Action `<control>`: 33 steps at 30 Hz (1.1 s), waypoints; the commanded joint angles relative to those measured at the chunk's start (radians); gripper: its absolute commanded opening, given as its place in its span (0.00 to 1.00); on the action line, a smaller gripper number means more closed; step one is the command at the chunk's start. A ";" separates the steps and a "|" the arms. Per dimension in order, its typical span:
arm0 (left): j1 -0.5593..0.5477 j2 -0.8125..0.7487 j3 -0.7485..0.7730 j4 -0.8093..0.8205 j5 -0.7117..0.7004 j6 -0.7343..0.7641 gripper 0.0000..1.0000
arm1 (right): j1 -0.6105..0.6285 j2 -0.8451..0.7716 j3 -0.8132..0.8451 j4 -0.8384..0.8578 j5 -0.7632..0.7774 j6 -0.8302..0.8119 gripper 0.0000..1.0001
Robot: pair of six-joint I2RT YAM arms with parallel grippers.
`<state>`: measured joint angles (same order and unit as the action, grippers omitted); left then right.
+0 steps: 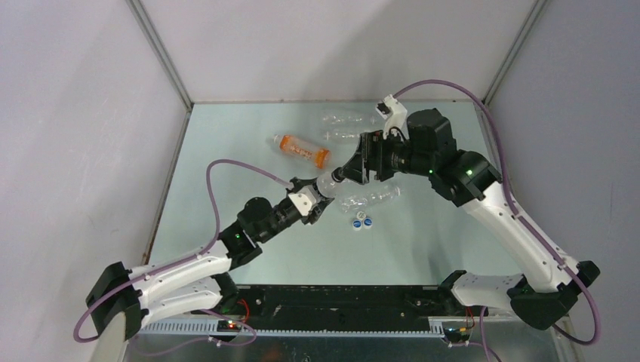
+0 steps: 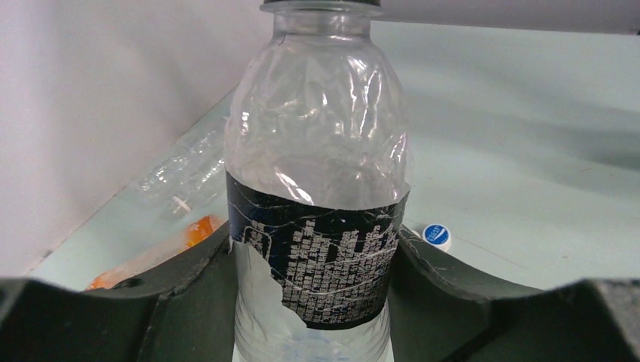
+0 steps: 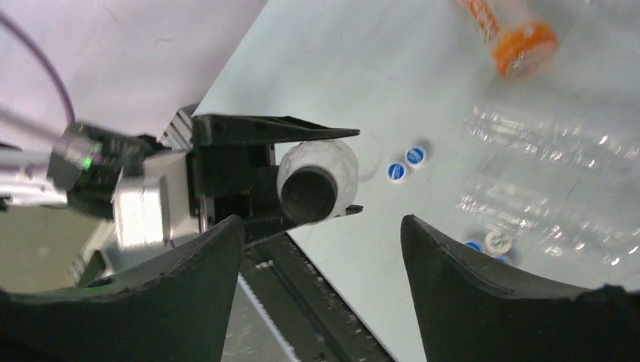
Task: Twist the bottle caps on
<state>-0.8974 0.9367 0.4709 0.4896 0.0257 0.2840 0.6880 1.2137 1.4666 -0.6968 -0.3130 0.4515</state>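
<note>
— Dark fingers [image 2: 181, 294] of the left gripper [image 2: 317, 302] fill the bottom of its wrist view, clamped on either side of a clear bottle [image 2: 317, 128] at its torn black label [image 2: 324, 264]. Where is the bottle pointing?

— It is tilted, with its neck toward the right gripper [image 3: 321, 226]. Those jaws stand apart and hold nothing, and the black cap [image 3: 308, 194] sits on the neck just beyond them.

— How will it handle?

— Light and empty, I judge. The thin wall is crumpled above the label, so a hard squeeze would buckle it, and the labelled waist looks the firmer hold. The cap is small and stiff, best pinched across its rim.

— Is it screwed home?

— Hard to tell from here; perhaps only partly. Two blue-topped caps [image 1: 357, 224] lie on the table [image 1: 226, 151] beside another bottle [image 1: 370, 197].
</note>
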 commanded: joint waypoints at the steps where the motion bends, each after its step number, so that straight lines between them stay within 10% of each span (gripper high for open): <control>1: 0.095 -0.027 0.009 0.002 0.203 -0.107 0.00 | -0.014 -0.079 -0.023 0.098 -0.098 -0.235 0.79; 17: 0.266 0.101 0.393 -0.686 0.947 0.067 0.00 | -0.064 -0.214 -0.135 0.093 -0.477 -0.981 0.99; 28: 0.265 0.136 0.481 -0.849 1.002 0.163 0.00 | -0.046 -0.176 -0.133 0.063 -0.619 -1.034 0.62; 33: 0.264 0.135 0.488 -0.853 1.016 0.160 0.00 | -0.019 -0.168 -0.133 0.047 -0.590 -1.051 0.61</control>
<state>-0.6361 1.0828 0.9169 -0.3477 0.9928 0.4202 0.6445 1.0409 1.3281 -0.6365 -0.8940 -0.5671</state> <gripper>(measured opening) 0.611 0.608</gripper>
